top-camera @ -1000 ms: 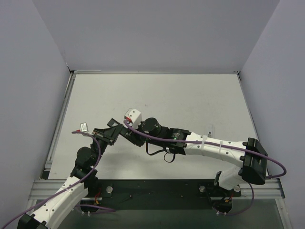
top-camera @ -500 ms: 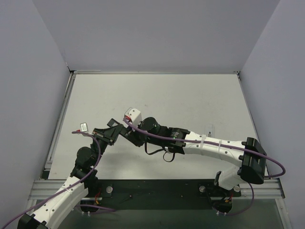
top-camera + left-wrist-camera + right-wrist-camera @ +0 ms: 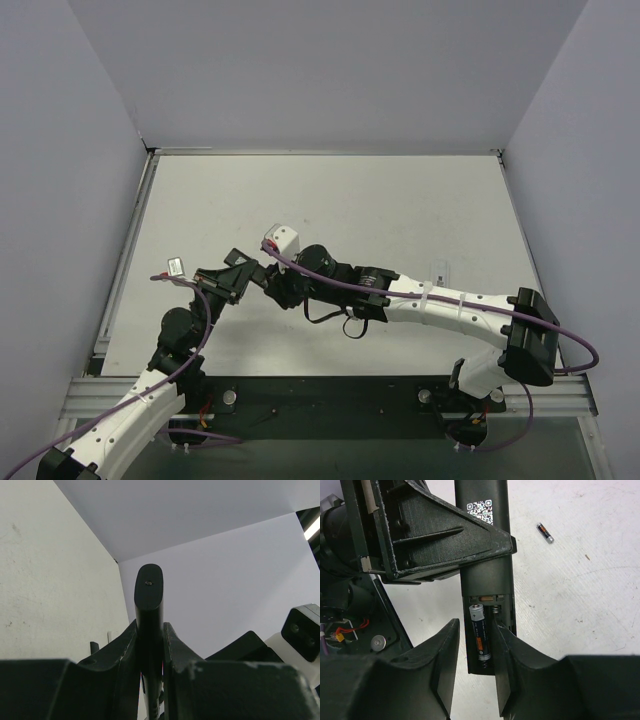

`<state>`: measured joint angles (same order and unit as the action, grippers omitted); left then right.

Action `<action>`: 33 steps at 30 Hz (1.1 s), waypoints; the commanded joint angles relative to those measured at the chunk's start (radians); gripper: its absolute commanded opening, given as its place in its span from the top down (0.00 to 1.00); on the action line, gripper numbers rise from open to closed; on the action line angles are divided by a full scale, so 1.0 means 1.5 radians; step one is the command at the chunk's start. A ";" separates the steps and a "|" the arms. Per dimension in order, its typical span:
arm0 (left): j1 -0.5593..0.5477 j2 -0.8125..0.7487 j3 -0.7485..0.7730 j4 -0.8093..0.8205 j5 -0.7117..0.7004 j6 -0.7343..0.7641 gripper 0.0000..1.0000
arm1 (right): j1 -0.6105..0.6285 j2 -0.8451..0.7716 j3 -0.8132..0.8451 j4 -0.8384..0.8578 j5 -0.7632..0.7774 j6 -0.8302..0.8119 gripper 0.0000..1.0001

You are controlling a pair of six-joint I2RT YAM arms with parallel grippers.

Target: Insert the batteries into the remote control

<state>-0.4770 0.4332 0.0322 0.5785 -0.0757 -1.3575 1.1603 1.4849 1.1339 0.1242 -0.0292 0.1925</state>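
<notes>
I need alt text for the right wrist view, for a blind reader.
A black remote control, held by the left gripper, has its battery bay open with one battery seated and the slot beside it empty. The right gripper, jaws apart, straddles the bay; another battery lies on the white table.

A battery [image 3: 481, 636] lies in the open compartment of the black remote control [image 3: 487, 582]. The right hand [image 3: 475, 625] straddles it, fingers apart. The left hand [image 3: 490, 542] clamps the remote higher up. A loose battery [image 3: 545, 532] lies on the tabletop [image 3: 570, 590].
</notes>
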 commanded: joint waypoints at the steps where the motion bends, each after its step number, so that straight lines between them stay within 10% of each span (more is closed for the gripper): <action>1: -0.002 -0.007 -0.037 0.048 0.004 -0.016 1.00 | -0.009 0.003 0.014 -0.013 0.017 0.005 0.68; 21: -0.002 0.018 -0.034 0.048 0.046 -0.014 1.00 | -0.012 -0.089 0.032 -0.064 -0.027 -0.111 0.33; 33: -0.001 0.068 0.011 0.041 0.149 -0.016 1.00 | -0.040 -0.156 0.018 -0.123 -0.259 -0.388 0.44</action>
<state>-0.4778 0.5179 0.0322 0.5869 0.0631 -1.3796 1.1263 1.2842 1.1515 -0.0349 -0.2619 -0.2058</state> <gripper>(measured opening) 0.265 0.570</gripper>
